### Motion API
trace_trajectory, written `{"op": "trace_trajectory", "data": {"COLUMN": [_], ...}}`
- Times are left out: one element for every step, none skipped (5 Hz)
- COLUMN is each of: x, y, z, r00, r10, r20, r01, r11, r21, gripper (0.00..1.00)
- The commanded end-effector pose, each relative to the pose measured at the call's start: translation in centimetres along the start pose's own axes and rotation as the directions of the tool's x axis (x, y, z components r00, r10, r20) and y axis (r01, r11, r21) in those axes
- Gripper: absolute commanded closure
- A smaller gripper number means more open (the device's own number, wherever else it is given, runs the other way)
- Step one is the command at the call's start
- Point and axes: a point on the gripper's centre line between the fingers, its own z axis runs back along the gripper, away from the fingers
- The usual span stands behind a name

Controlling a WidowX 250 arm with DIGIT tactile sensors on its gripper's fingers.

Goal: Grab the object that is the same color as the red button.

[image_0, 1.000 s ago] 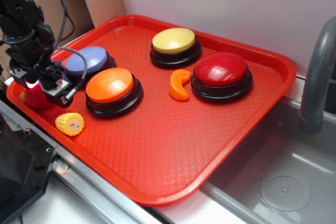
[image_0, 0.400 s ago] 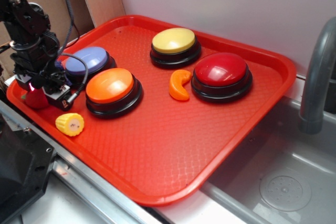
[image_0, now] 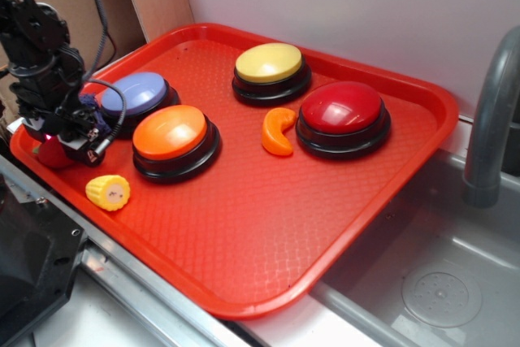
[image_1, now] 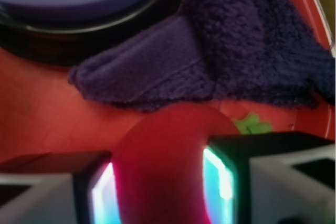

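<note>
Gripper sits at the tray's 9 o'clock edge, fingers pressed on both sides of the red object, which rests low on the tray beside a purple cloth. Red button lies at 2 o'clock, well apart. Judgement: grasp made; lift remains.

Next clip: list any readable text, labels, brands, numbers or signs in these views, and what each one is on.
None can be read in either view.
The button domes, red button included, are plain.
The tray shows only an embossed pattern.
The yellow corn toy has dark specks on its end, too small to tell if they are marks.
The wrist view is blurred: the claw sits around the red object, with a purple cloth behind, all unmarked.
</note>
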Motion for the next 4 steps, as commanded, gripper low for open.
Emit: {"op": "trace_trajectory", "data": {"x": [-0.2,0.4,1.7,3.6], "y": [0.7,0.4,-1.5,-4.2], "z": [3.0,5.7,9.0,11.0], "r00": [0.986,0.98,0.991,0.996], "r10": [0.141,0.17,0.105,0.01], "r20": [-0.085,-0.102,-0.083,-0.087], "r01": [-0.144,-0.169,-0.11,-0.015], "r11": [0.989,0.986,0.992,0.999], "r21": [-0.028,0.016,-0.055,-0.049], "gripper": [1.0,1.0,1.0,1.0]}}
